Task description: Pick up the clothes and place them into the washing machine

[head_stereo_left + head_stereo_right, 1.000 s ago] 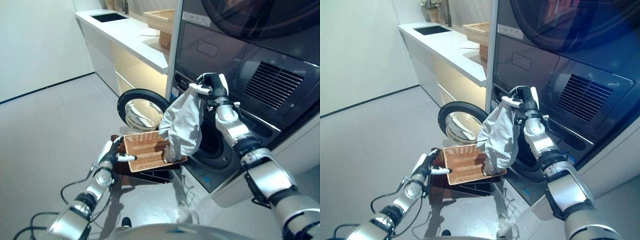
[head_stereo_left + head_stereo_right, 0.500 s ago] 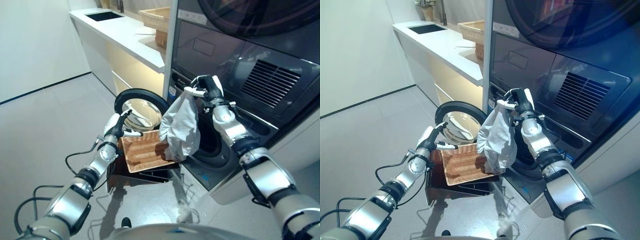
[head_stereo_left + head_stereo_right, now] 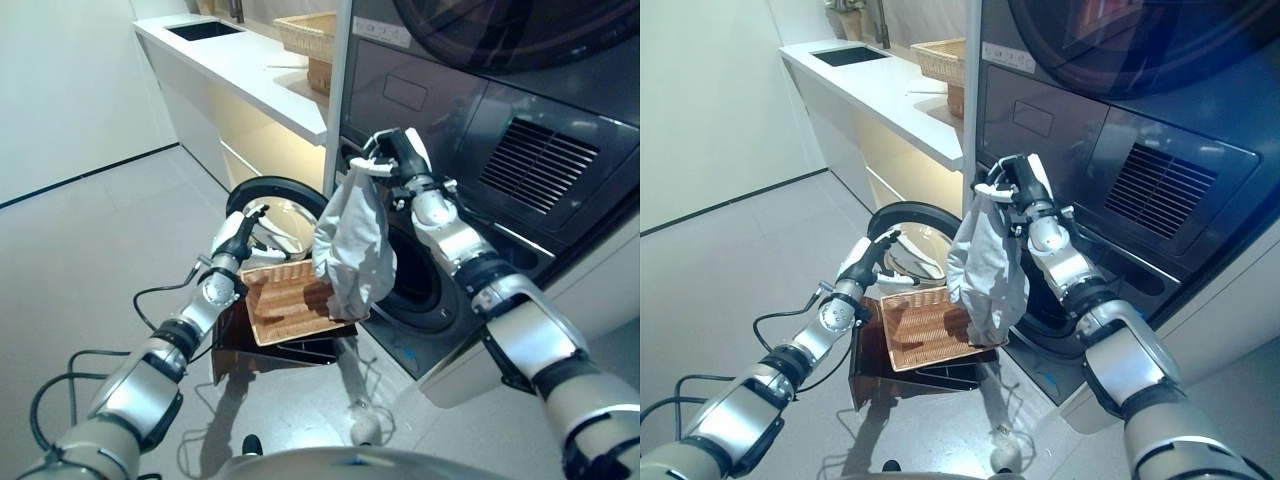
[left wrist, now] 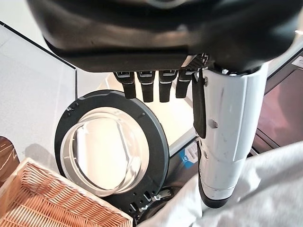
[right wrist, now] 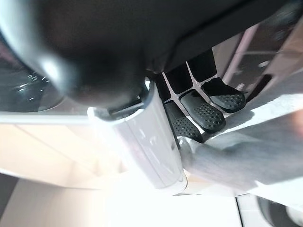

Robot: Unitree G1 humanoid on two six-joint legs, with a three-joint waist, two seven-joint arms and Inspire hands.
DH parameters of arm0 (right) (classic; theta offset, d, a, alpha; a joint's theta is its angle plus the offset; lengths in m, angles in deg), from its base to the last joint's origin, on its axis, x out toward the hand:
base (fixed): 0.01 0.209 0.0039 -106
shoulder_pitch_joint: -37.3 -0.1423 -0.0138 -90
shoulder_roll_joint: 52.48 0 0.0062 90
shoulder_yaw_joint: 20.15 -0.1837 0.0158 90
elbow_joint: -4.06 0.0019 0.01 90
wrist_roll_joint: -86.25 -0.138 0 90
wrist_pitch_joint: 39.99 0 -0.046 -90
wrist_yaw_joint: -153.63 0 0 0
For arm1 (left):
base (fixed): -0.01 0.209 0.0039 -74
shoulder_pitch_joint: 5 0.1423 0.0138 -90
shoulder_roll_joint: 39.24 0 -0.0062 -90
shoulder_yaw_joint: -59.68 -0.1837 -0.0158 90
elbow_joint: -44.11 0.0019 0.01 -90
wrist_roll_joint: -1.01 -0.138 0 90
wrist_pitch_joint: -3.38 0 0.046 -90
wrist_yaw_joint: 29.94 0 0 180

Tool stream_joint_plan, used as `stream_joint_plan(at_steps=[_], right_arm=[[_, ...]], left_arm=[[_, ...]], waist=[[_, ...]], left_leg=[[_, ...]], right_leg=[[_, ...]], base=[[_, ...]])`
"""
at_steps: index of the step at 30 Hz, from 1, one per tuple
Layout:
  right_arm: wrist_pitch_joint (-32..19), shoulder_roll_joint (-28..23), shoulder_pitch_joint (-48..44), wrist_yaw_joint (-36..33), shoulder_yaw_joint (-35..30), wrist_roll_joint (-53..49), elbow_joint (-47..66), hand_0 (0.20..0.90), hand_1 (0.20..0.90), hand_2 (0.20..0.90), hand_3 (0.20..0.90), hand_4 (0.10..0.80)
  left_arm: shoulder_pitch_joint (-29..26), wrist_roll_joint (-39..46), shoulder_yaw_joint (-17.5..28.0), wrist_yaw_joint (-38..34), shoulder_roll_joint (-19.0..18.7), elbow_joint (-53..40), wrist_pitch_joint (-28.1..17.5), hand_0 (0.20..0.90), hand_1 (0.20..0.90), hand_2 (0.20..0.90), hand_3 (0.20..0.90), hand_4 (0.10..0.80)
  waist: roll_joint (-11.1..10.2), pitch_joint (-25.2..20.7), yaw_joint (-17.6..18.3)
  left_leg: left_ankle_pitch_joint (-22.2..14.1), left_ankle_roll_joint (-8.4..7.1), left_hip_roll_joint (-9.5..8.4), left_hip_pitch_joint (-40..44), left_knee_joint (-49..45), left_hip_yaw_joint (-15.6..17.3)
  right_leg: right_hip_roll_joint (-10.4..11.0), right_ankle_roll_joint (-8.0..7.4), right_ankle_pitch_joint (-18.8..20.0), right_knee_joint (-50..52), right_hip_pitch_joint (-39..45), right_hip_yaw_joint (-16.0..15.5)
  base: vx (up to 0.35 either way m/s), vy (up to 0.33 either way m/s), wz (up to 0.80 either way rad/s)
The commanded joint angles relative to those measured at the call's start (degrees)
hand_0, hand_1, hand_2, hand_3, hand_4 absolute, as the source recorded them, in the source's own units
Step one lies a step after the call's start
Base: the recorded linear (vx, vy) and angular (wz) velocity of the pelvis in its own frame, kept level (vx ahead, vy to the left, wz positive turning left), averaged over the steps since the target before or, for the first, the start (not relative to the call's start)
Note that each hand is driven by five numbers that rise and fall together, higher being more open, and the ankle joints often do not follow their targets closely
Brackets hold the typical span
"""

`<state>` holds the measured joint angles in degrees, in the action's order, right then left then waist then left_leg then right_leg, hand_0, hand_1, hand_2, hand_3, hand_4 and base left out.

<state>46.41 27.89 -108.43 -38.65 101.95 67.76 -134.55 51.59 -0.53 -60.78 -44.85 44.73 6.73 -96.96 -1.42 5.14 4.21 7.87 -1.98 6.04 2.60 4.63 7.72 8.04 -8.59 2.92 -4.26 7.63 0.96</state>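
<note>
A pale grey garment hangs from my right hand, which is shut on its top edge in front of the washing machine's dark drum opening. In the right wrist view the cloth is pinched between the thumb and the fingers. The garment's lower end dangles over a wicker basket below. My left hand is open and empty, raised beside the round washer door. The left wrist view shows straight fingers above that door.
The wicker basket rests on a dark stool in front of the machine. The washer door swings out to the left. A white counter with a sink and another wicker basket runs along the left of the machine.
My left hand has moved away from the basket's edge and risen towards the washer door. My right hand has lifted the garment a little up and to the left.
</note>
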Motion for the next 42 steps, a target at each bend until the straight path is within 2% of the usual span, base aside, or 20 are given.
stream_joint_plan(at_steps=[1, 8, 21, 32, 42], right_arm=[[-6.3, 0.0, -19.4, -1.9, 0.2, -1.1, -5.2, 0.2, 0.2, 0.2, 0.2, 0.3], [-6.0, -1.9, -24.1, -1.9, 2.8, -0.7, -7.5, 0.2, 0.2, 0.2, 0.2, 0.3], [-6.1, -4.6, -33.2, -2.1, 7.0, -3.1, -11.9, 0.2, 0.2, 0.2, 0.2, 0.3], [-6.9, -2.6, -37.8, -1.5, 10.2, -5.2, -12.8, 0.2, 0.2, 0.2, 0.2, 0.3], [-7.6, 0.7, -37.7, -1.2, 10.9, -6.5, -9.5, 0.2, 0.2, 0.2, 0.2, 0.3]], left_arm=[[-9.0, 1.7, -3.6, -1.6, 0.4, 4.9, -3.3, 0.9, 0.9, 0.9, 0.9, 0.8], [-7.6, 3.2, -4.0, -0.8, 2.9, 6.4, -3.3, 0.9, 0.9, 0.9, 0.9, 0.8], [-8.5, 6.0, -4.8, 0.0, 3.8, 7.9, -3.3, 0.9, 0.9, 0.9, 0.9, 0.8], [-11.5, 8.8, -5.4, 0.8, 6.3, 15.5, -2.6, 0.9, 0.9, 0.9, 0.9, 0.8], [-13.8, 11.3, -6.5, 2.6, 7.9, 15.8, -3.1, 0.9, 0.9, 0.9, 0.9, 0.8]], waist=[[-2.0, -6.4, -1.2], [-2.7, -6.4, -1.0], [-3.9, -6.7, -0.5], [-4.1, -7.6, 0.9], [-3.9, -8.3, 2.6]], left_leg=[[-3.5, -2.34, 0.88, 2.4, -0.5, 1.0], [-3.3, -2.37, 0.93, 2.3, -0.2, 0.8], [-3.4, -2.59, 1.15, 2.3, 0.0, 0.8], [-3.3, -2.85, 1.38, 2.7, 0.2, 1.2], [-3.4, -2.97, 1.64, 3.2, 0.4, 2.2]], right_leg=[[2.7, -1.54, -1.4, 6.7, -4.4, 2.3], [2.6, -1.36, -1.3, 6.4, -4.4, 2.2], [2.3, -1.33, -1.4, 6.0, -4.2, 2.2], [1.8, -1.18, -1.4, 6.0, -4.4, 3.0], [1.4, -1.02, -1.4, 5.9, -4.7, 3.9]], base=[[0.0, 0.0, 0.0], [0.0, 0.0, 0.0], [0.008, 0.001, 0.0], [0.0, 0.0, 0.0], [-0.003, -0.002, -0.05]])
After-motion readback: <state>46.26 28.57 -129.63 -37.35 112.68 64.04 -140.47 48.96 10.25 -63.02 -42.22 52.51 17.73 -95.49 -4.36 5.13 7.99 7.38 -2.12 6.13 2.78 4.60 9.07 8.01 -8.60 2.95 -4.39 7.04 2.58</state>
